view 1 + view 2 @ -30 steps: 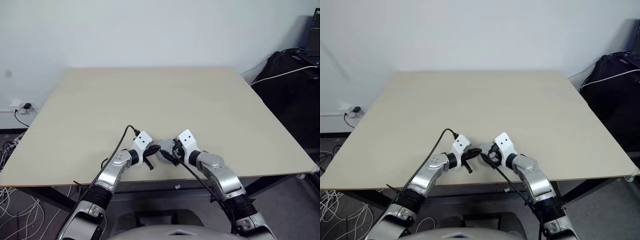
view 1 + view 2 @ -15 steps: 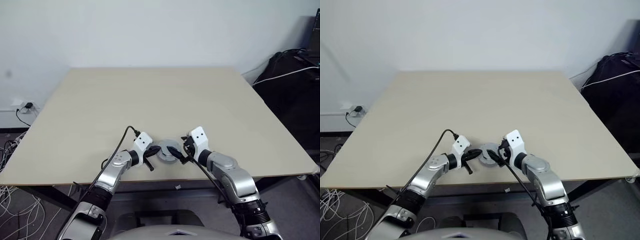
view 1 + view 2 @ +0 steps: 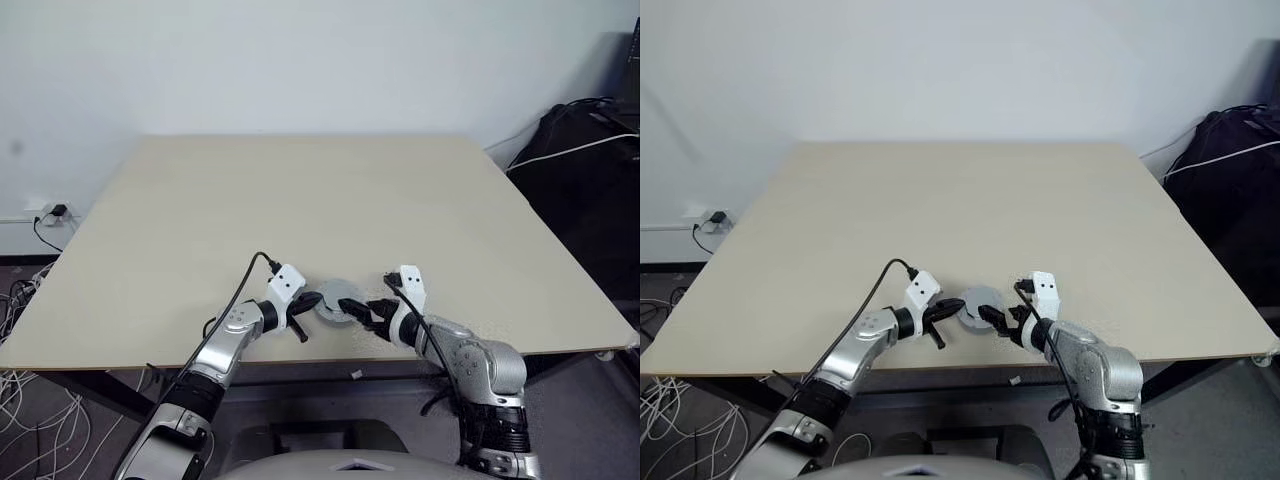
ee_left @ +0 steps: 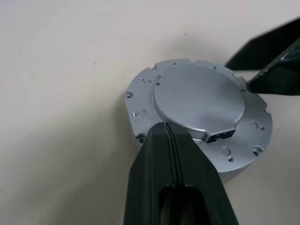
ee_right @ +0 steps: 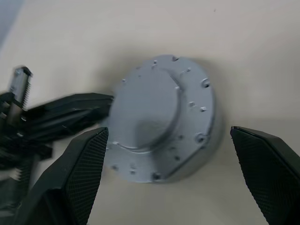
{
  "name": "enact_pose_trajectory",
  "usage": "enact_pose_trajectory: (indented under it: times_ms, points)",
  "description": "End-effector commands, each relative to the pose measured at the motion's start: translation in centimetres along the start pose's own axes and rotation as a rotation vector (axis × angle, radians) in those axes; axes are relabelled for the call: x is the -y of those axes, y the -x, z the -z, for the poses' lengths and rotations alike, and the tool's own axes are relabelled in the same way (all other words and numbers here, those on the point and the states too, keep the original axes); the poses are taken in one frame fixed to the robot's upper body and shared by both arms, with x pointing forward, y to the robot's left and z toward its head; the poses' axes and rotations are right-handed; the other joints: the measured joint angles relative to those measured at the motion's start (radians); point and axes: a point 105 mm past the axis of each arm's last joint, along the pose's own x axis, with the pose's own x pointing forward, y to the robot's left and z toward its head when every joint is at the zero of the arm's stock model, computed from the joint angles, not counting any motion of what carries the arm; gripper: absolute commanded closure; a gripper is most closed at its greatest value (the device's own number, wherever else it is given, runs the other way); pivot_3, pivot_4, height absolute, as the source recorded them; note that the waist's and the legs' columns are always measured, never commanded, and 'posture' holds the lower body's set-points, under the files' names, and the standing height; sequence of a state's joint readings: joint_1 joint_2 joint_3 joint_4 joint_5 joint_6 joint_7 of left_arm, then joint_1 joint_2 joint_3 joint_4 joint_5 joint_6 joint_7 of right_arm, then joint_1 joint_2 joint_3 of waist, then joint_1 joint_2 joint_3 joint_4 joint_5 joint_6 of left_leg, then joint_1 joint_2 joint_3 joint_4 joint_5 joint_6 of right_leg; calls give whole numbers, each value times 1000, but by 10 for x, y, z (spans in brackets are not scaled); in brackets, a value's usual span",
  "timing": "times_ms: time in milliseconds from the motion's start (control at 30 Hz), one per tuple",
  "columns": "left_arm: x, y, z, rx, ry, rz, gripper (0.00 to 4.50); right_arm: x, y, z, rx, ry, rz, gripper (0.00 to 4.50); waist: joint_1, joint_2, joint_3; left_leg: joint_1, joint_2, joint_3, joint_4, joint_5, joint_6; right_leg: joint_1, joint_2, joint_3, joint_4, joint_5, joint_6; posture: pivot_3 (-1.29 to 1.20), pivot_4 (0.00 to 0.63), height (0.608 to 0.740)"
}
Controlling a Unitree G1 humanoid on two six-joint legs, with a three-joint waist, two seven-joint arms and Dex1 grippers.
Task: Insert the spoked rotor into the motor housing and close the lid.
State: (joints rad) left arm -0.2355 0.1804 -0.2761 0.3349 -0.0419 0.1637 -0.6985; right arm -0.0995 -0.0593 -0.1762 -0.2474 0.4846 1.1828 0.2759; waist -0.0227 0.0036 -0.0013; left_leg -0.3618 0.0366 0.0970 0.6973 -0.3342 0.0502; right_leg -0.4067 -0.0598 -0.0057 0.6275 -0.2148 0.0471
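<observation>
A round silver motor piece (image 4: 199, 101) lies flat near the table's front edge (image 3: 338, 298). It has a flanged rim with screw holes and a raised flat cap with a small socket. I cannot tell whether it is the motor housing with its lid on. The spoked rotor is hidden. My left gripper (image 4: 166, 126) is shut, its tips at the piece's left rim (image 3: 312, 299). My right gripper (image 5: 168, 132) is open at the piece's right side (image 3: 360, 310). Its fingers (image 5: 86, 164) stand wide apart of the piece, which lies just ahead between them.
The pale wooden table (image 3: 300, 200) spreads bare behind the piece. A black bag with white cable (image 3: 580, 150) stands off the right edge. Cables and a wall socket (image 3: 45, 213) lie off the left side.
My right gripper rolled and drew back to the right, off the top of the silver piece, which now shows uncovered. The left gripper kept still.
</observation>
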Motion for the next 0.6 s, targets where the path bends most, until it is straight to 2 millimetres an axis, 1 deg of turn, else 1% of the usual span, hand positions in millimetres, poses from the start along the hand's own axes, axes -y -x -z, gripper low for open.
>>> enact_pose_trajectory:
  times_ms: [33, 167, 300, 433, 600]
  points:
    - [4, -3, -2, -1, -9, 18, 4500, -1, 1, -18, 60, -77, 33, 26, 1, 0, 0, 0, 0, 0, 0, 0, 0, 0, 0, 0, 0, 0, 0, 0, 0, 740]
    - [3, -2, -2, 0, -9, 16, 4500, 7, -1, -23, 87, -140, 84, 26, 1, 1, 0, -1, 0, 0, 0, 0, 0, -1, 0, 0, 0, 1, 2, 0, 0, 740]
    - [3, -2, -2, 1, -8, 14, 4500, 10, -2, -22, 82, -158, 104, 26, -1, 1, 0, -1, 0, 0, 0, 0, 0, -1, 0, 0, 0, 2, 3, 0, 0, 740]
    - [3, -2, -2, 2, -8, 14, 4500, 9, -4, -18, 65, -179, 98, 26, -2, 1, 0, -1, 0, 0, 0, 0, 0, -1, 0, 0, 0, 2, 3, 0, 0, 740]
    - [3, -2, -2, 2, -7, 14, 4500, 6, -7, -7, -4, -220, 83, 26, -3, 1, 0, -1, 0, 0, 0, 0, 0, -1, 0, 0, 0, 2, 3, 0, 0, 740]
